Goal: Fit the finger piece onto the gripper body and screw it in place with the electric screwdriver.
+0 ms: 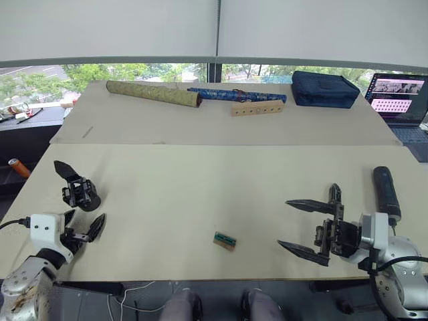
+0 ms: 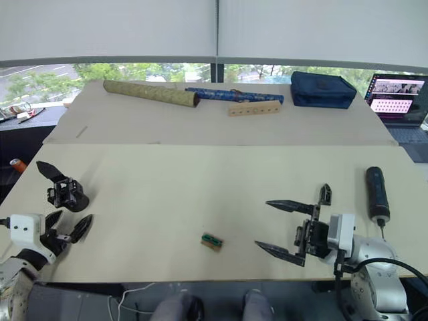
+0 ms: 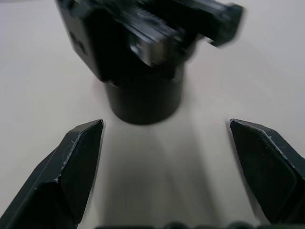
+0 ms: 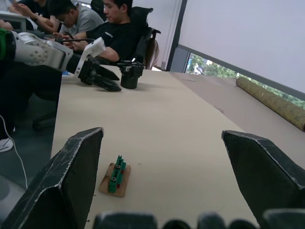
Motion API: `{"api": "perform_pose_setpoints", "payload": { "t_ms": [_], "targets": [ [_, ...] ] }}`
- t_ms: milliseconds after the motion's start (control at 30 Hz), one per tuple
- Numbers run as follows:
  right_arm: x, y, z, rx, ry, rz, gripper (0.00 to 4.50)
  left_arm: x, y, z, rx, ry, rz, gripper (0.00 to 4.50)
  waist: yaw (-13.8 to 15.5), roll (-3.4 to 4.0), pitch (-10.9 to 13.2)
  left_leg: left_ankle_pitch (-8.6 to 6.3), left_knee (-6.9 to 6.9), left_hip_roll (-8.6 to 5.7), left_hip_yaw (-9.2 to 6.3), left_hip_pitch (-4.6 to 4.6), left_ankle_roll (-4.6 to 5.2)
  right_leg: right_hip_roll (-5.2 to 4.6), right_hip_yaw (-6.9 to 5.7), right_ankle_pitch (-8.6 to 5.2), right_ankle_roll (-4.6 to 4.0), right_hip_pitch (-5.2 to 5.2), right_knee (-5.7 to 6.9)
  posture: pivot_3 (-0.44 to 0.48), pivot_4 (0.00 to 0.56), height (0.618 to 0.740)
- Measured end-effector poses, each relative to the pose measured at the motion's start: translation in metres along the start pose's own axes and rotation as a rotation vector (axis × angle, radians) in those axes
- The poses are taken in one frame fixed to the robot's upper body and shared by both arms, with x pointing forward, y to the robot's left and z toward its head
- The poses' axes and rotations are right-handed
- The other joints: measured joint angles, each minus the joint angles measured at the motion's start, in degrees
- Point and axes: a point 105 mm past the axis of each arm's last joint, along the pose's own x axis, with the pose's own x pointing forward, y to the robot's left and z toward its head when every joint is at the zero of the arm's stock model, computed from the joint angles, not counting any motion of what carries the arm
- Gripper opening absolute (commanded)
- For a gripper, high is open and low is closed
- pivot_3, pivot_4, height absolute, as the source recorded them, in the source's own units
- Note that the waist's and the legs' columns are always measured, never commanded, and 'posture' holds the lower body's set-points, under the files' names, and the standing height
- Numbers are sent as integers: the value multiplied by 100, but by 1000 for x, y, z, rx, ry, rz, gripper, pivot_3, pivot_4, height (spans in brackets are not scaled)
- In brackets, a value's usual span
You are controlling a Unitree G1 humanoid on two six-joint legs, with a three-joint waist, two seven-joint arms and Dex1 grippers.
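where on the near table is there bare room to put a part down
The wide middle, between the gripper body at the left edge and the right gripper, above the green-and-tan block. Crowded: the right edge by the electric screwdriver.

Head stereo pair: high, looking forward and down; both share the table (image 1: 200,194).
Left wrist: low, close to the gripper body (image 3: 143,57).
Right wrist: low, facing across toward the left gripper (image 4: 102,78).

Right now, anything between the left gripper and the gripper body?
Nothing. Left wrist view shows bare table between the open left gripper and the gripper body just ahead.
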Motion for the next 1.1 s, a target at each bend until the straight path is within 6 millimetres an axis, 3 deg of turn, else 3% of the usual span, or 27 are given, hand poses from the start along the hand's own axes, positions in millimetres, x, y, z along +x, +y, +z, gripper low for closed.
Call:
{"api": "perform_pose_setpoints", "payload": {
  "t_ms": [633,733,833,1000,1100],
  "targets": [
    [-21,6,-6,-10,65,-21,4401,40,2,5,35,-66,-55,4500,127,16,-7,8,-2,-1,-5,46,-13,-11,3,-1,-2,25,39,0,150,740],
    [-27,3,-7,-26,75,-42,4500,44,0,5,34,-77,-70,3637,170,25,-8,-6,-5,1,-11,60,8,-12,0,-2,-2,43,37,0,150,740],
    [-33,5,-12,-4,90,-56,4500,45,0,4,32,-91,-70,2354,182,32,-9,-11,-9,1,-12,74,4,-16,-1,-3,-2,58,33,0,150,740],
    [-39,6,-17,-5,99,-63,4500,44,-5,5,-5,-128,-84,2298,183,41,-7,-18,-9,1,-14,72,-13,-18,-2,-3,-2,62,26,0,150,740],
    [-45,9,-21,3,111,-65,4500,46,-31,13,-12,-167,-181,2298,207,35,-4,-14,-6,-1,-21,53,-18,-18,-16,1,4,66,-7,0,150,740]
  ]
}}
